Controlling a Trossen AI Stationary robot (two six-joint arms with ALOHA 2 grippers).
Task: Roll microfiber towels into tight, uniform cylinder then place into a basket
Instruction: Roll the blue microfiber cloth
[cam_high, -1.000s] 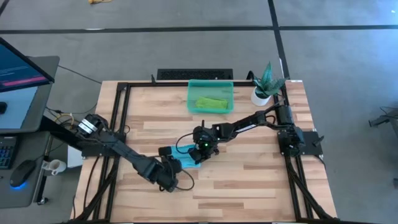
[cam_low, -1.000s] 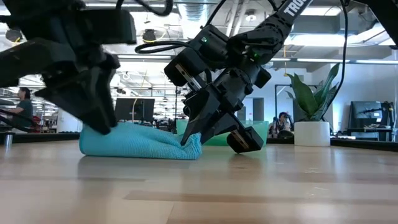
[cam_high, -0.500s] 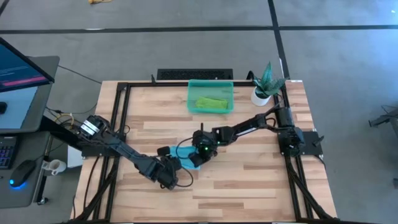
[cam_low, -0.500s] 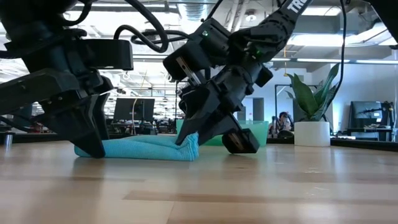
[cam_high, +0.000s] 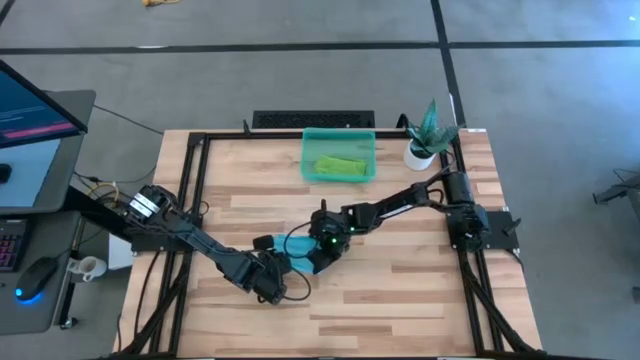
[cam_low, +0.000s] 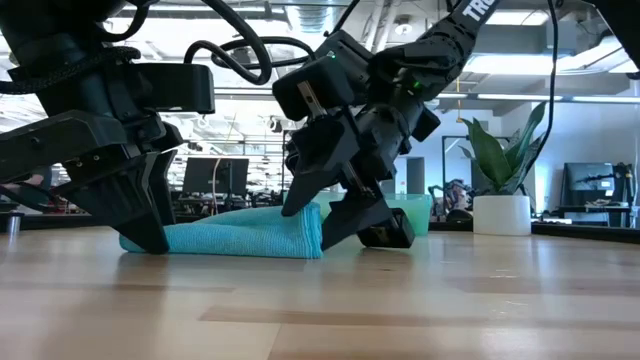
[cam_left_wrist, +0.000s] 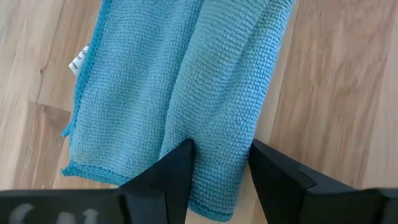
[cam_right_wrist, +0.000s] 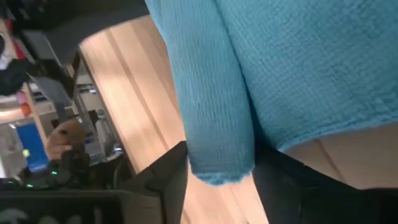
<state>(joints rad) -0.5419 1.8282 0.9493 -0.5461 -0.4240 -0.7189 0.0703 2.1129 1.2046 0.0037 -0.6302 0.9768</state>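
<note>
Halfway, it seems: the green towel (cam_high: 340, 165) is already rolled inside the basket (cam_high: 310, 170). The blue towel (cam_low: 240, 233) is only partly rolled mid-table, straddled by the spread jaws of both left gripper (cam_left_wrist: 217, 163) and right gripper (cam_right_wrist: 217, 163).

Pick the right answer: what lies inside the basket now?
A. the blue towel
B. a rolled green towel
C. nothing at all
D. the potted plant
B: in the high view a green towel lies rolled inside the basket, while the blue towel is on the table between the two tools and the plant stands beside the basket.
</note>
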